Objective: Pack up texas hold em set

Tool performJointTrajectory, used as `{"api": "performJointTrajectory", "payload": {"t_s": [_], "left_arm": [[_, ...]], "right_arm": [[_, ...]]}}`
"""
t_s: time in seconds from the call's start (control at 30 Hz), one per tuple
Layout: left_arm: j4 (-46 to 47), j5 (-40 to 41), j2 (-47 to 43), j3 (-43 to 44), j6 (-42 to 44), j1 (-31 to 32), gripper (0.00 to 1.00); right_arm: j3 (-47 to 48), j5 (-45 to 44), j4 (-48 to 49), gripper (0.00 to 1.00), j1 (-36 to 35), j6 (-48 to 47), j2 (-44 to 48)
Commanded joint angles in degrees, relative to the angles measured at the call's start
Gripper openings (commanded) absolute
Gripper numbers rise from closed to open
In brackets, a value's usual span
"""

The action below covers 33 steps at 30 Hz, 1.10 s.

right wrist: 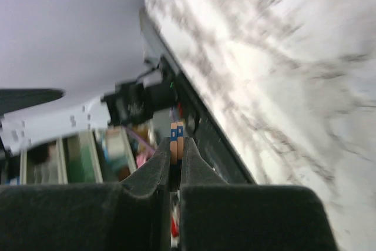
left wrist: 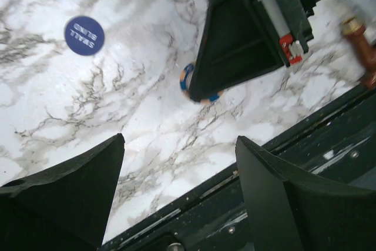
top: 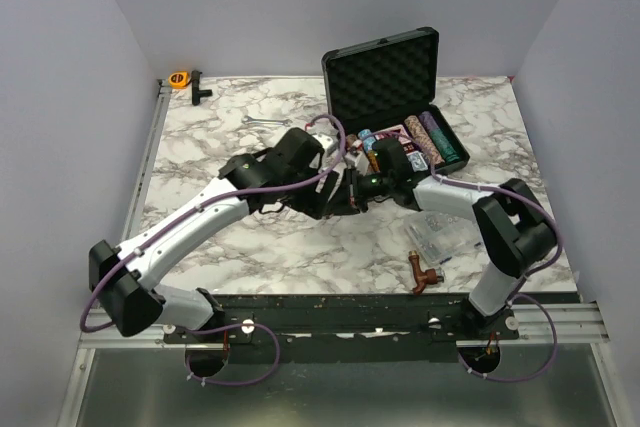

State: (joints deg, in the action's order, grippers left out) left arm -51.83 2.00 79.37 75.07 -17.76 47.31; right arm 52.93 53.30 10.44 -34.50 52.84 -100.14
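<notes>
- The left arm is stretching from its base across the marble surface toward the middle, with its wrist tilting down.
- The left jaws are standing wide open with nothing between them. Both fingers are hanging above the surface.
- The right arm is bending at the elbow and reaching leftward, so the two arms are meeting tip to tip.
- The right jaws are pinching a striped poker chip, with its orange-and-blue edge poking out past the tips.
- That chip is sitting just ahead of the left jaws' gap. It is not touching the surface.
- A blue "SMALL BLIND" disc is lying flat beyond the left jaws, well apart from the chip.
- The black briefcase is standing open behind both jaws, showing a bumpy foam lid and rows of chips inside.
- A clear plastic box and a brown pipe fitting are lying nearer the right arm's base than its jaws.
</notes>
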Motion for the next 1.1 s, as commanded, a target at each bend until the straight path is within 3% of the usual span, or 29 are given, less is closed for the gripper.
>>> {"api": "performJointTrajectory", "payload": {"t_s": [0.0, 0.17, 0.37, 0.63, 1.07], "left_arm": [[5.43, 1.21, -6.93, 1.17, -3.00, -4.29, 0.76], [10.34, -1.66, -10.83, 1.42, -4.53, -9.80, 0.77], [8.29, -8.54, -8.45, 6.35, -4.48, -12.15, 0.77], [11.30, -12.07, -6.61, 3.42, -3.31, -12.41, 0.77], [13.07, -14.83, -6.27, -0.27, -2.72, -13.47, 0.77]], "right_arm": [[0.73, -17.14, -10.11, 0.01, 4.75, 0.51, 6.83], [5.51, -41.34, -26.31, 0.01, 8.02, 3.15, 11.49], [9.72, -52.23, -35.95, 0.01, 12.69, 12.55, 10.36], [11.24, -56.38, -38.46, 0.01, 14.46, 22.03, 8.33], [14.46, -59.97, -42.67, 0.01, 14.60, 25.78, 5.02]]}}
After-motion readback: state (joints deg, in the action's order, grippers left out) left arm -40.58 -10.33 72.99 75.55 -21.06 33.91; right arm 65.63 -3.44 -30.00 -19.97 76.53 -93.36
